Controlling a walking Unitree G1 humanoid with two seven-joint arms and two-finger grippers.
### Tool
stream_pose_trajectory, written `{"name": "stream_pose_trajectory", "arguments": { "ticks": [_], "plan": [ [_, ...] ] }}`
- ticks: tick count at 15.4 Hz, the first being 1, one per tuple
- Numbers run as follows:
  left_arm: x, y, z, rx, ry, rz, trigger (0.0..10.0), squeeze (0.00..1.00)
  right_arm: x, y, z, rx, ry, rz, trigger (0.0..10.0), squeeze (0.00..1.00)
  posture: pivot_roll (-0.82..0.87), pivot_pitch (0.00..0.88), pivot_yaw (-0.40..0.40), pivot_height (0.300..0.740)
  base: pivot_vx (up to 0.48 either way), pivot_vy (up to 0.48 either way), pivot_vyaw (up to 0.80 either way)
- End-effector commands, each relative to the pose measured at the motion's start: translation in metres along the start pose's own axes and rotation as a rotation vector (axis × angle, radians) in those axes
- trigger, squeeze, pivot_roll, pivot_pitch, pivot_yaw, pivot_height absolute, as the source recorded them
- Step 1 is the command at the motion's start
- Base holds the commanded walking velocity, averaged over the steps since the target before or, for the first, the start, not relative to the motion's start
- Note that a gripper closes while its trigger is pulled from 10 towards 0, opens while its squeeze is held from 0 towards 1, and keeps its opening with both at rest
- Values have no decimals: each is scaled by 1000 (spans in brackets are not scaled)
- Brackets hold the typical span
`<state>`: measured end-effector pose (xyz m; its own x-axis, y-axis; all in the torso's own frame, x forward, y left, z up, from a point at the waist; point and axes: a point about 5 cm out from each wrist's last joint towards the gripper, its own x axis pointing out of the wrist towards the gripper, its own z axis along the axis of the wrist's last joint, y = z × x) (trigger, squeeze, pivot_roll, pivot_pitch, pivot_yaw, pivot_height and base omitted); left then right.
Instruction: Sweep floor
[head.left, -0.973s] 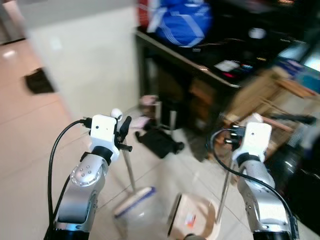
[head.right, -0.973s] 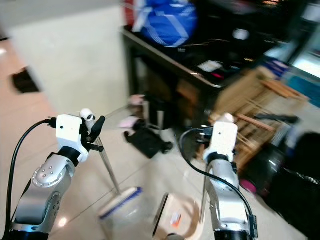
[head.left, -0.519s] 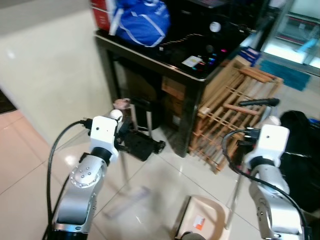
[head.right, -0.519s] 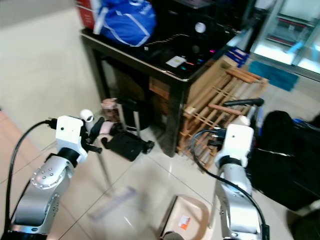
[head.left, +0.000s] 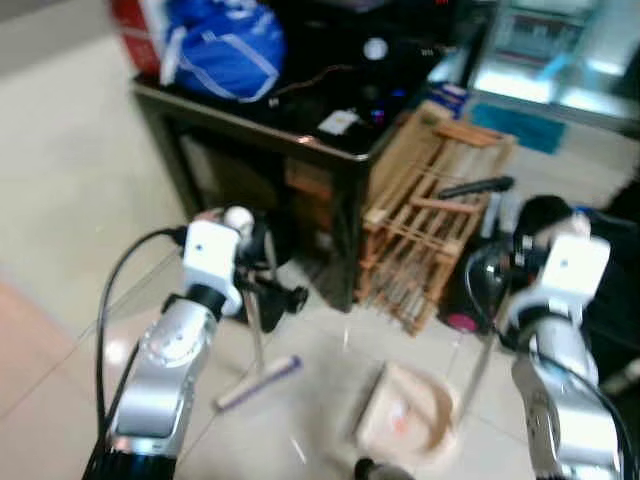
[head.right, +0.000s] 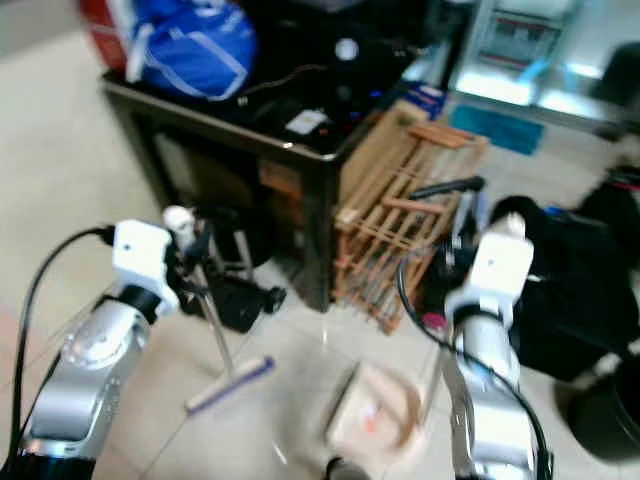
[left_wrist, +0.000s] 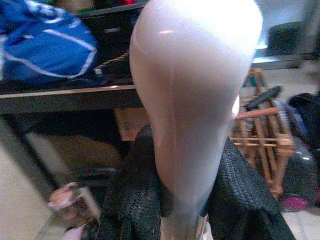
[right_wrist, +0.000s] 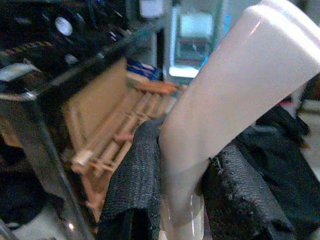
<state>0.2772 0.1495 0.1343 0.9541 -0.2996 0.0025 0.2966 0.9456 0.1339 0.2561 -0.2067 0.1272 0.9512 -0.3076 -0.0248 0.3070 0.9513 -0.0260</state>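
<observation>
Your left hand was clamped tight on the white top of the broom handle, both black fingers pressed against it, no gap at all. From the head camera that hand sat at about 9 o'clock in the frame, with the thin metal pole running down to the broom head, which lay on the pale tiled floor around 7 o'clock, a bit blurry. Your right hand was closed the same way on the pale handle of the dustpan, fingers snug on both sides. That hand showed at roughly 3 o'clock, and its pole dropped to the beige dustpan sitting on the floor near 6 o'clock, just beside the broom head but not touching it as far as you could tell. Straight ahead at 12 o'clock stood a black table with a blue bag on its top, and a wooden rack leaned against the side of it at about 1 o'clock. Something black sat over at 3 o'clock, too blurred to make out.
</observation>
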Motion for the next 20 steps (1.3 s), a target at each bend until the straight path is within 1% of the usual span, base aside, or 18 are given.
{"name": "stream_pose_trajectory", "arguments": {
  "ticks": [1, 4, 6, 7, 8, 9, 10, 11, 13, 17, 18, 20],
  "plan": [
    [-1, 2, 4, 20, -15, -5, 10000, 0, -3, 3, 10, -6, -39, 4, 10000, 0, -23, 0, 70, 740, 0, 0, -800],
    [-8, 3, 1, 27, -1, 19, 10000, 0, -1, 2, 12, -22, -31, 17, 10000, 0, -9, 0, 48, 740, 0, 0, -800],
    [-12, 2, -1, 22, 7, 20, 10000, 0, -3, 5, 10, -56, -7, 51, 10000, 0, -5, 0, 34, 740, 0, 0, -800],
    [-14, 2, -2, 12, 11, 28, 10000, 0, -4, 6, 11, -51, -4, 48, 10000, 0, -6, 0, 32, 740, 0, 0, -800],
    [-15, 1, -1, -20, 0, 22, 10000, 0, -4, 6, 11, -50, -1, 46, 10000, 0, -8, 0, 31, 740, 0, 0, -800],
    [-16, 0, -2, -19, 10, 17, 10000, 0, -5, 4, 9, -57, 13, 29, 10000, 0, -7, 0, 29, 740, 0, 0, -800],
    [-16, 0, -2, 2, 15, 20, 10000, 0, -6, 1, 8, -58, 20, 17, 10000, 0, -7, 0, 27, 740, 0, 0, -800],
    [-16, 2, -2, 3, 15, 31, 10000, 0, -7, 0, 10, -61, 19, 10, 10000, 0, -7, 0, 25, 740, 0, 0, -800],
    [-18, 4, -2, -21, 17, 42, 10000, 0, -6, -2, 13, -64, 19, 5, 10000, 0, -8, 1, 20, 740, 0, 0, -800],
    [-20, 9, -2, -29, 20, 80, 10000, 0, -9, 2, 15, -79, 20, 39, 10000, 0, -14, 2, 15, 740, 0, 0, -800],
    [-20, 9, -1, -41, 15, 79, 10000, 0, -8, 3, 16, -79, 22, 41, 10000, 0, -16, 4, 16, 740, 0, 0, -800],
    [-20, 9, -1, -33, 18, 73, 10000, 0, -8, 2, 16, -73, 31, 36, 10000, 0, -15, 7, 17, 740, 0, 0, -800]
  ]
}}
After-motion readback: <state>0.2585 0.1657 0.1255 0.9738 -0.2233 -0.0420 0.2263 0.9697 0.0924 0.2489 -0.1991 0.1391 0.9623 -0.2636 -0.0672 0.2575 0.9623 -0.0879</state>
